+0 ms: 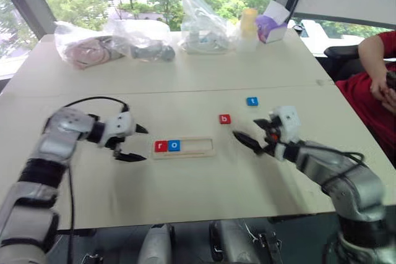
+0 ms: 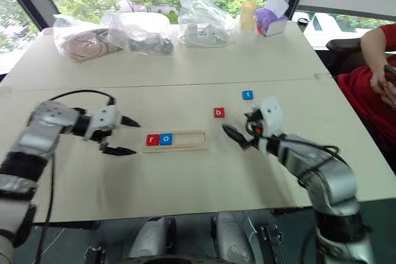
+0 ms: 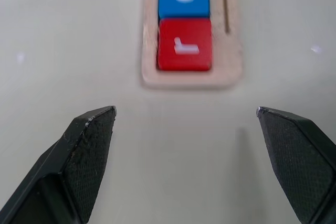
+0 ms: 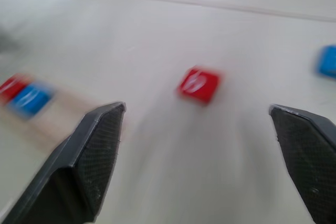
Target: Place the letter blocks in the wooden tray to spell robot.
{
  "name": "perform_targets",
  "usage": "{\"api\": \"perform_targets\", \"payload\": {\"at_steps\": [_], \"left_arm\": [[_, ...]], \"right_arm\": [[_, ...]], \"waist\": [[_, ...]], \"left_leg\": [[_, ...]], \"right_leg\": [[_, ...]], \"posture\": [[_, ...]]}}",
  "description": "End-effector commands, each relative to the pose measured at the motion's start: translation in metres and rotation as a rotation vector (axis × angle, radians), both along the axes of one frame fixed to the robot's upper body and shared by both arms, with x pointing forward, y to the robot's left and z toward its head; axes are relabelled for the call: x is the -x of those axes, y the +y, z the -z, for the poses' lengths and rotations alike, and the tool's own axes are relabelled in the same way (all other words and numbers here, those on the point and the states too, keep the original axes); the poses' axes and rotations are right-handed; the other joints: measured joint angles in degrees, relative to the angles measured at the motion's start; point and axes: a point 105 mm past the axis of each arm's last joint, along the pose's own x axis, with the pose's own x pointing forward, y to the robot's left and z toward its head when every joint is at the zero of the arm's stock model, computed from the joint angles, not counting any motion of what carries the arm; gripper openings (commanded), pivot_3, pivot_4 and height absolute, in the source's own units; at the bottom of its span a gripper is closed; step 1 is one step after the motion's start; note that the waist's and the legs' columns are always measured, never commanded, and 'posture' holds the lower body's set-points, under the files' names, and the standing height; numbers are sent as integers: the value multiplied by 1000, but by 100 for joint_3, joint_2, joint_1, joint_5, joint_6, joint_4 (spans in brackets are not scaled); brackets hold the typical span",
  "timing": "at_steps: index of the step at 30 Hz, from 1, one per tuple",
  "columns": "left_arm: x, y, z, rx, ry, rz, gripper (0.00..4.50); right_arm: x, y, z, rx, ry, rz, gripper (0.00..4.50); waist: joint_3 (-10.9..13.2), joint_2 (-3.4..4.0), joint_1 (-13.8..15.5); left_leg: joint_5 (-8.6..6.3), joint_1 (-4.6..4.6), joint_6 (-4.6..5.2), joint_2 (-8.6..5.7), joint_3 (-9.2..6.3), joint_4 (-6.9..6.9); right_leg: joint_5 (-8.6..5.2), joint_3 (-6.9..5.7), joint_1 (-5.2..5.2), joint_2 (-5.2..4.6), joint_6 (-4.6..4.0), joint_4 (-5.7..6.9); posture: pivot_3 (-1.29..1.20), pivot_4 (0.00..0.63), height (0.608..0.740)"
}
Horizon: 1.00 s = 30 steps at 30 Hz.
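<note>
Currently the wooden tray [image 1: 183, 147] is lying crosswise before the robot, its long axis running left to right, with a red r block [image 1: 161, 146] and a blue o block [image 1: 174, 145] sitting side by side at its left end and the remaining slots showing bare. A red b block [image 1: 224, 119] is resting on the table [image 1: 185, 72] beyond the tray's right end; a blue t block [image 1: 252, 101] is lying farther back and to the right. The right gripper [image 1: 249, 140] is hovering with jaws spread wide and empty, the b block lying just ahead of it and slightly left, so this arm is judged the nearer one for the next pick. The left gripper [image 1: 133, 143] is hanging just beside the tray's left end, jaws likewise wide apart and holding nothing.
</note>
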Motion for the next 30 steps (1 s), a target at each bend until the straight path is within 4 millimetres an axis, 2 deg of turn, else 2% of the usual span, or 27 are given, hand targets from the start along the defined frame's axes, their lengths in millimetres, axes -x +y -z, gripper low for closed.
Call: {"api": "perform_targets", "payload": {"at_steps": [1,4,7,13,20,23,28,30], "left_arm": [[-6,2,-45,159,-100,-131,4490],[-8,6,-75,324,-180,-281,4490],[-2,5,-86,408,-227,-364,4490],[13,-5,-87,478,-254,-449,4490],[18,-9,-76,467,-257,-483,4490],[17,-12,-75,469,-260,-481,4500],[16,-21,-67,464,-242,-461,4500],[17,-28,-65,469,-226,-436,4500]], "right_arm": [[-18,11,1,49,19,90,4500],[-33,32,10,69,50,127,4500],[-40,44,19,99,69,152,4500],[-44,51,31,172,89,185,4500],[-41,54,40,189,112,202,4500],[-41,54,46,181,122,210,3722],[-47,49,44,185,101,240,1243],[-48,41,35,195,61,261,1224]], "waist": [[1,3,43],[1,2,81],[1,2,37],[0,1,17],[0,1,8],[-1,1,7],[-1,1,5],[-1,0,4]], "left_leg": [[0,-1,0,0,-1,0],[0,-8,0,-2,-5,0],[0,-10,0,-2,-1,-4],[0,-10,0,-5,-4,-8],[0,-4,-1,-8,-3,-7],[0,-4,-1,-11,-2,-7],[0,-2,-1,-12,-1,-8],[0,-2,-1,-12,-2,-8]], "right_leg": [[0,0,-2,2,0,0],[0,-5,-2,0,2,-6],[0,-4,-3,-13,5,-8],[1,-4,-4,-25,8,-6],[1,-4,-2,-21,6,-5],[0,-4,-2,-21,6,-5],[0,-4,-1,-21,6,-6],[1,-4,-1,-21,5,-5]], "posture": [[0,150,740],[0,150,740],[0,150,740],[0,150,740],[0,150,740],[0,150,740],[0,150,740],[0,150,740]]}}
